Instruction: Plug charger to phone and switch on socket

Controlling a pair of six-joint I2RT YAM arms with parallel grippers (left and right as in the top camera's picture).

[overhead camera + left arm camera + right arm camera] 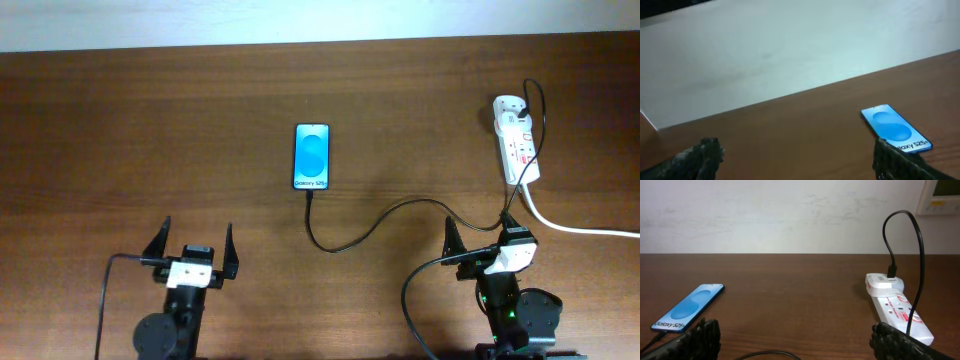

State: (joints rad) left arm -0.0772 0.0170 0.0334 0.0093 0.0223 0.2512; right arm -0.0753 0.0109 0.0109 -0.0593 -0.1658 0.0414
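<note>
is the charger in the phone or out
Looks in: the charger runs straight up to the bottom edge of the phone with no gap overhead. Fully seated, cannot tell.

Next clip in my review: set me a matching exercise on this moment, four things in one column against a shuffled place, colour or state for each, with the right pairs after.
Column one
1. phone
2. socket
3. charger
4. left claw

Column two
A. white, far right in the overhead view
B. open, holding nothing
C. lying flat, blue screen lit
D. thin and black, running from the phone's near edge to the socket

Pairs: 1-C, 2-A, 3-D, 4-B
</note>
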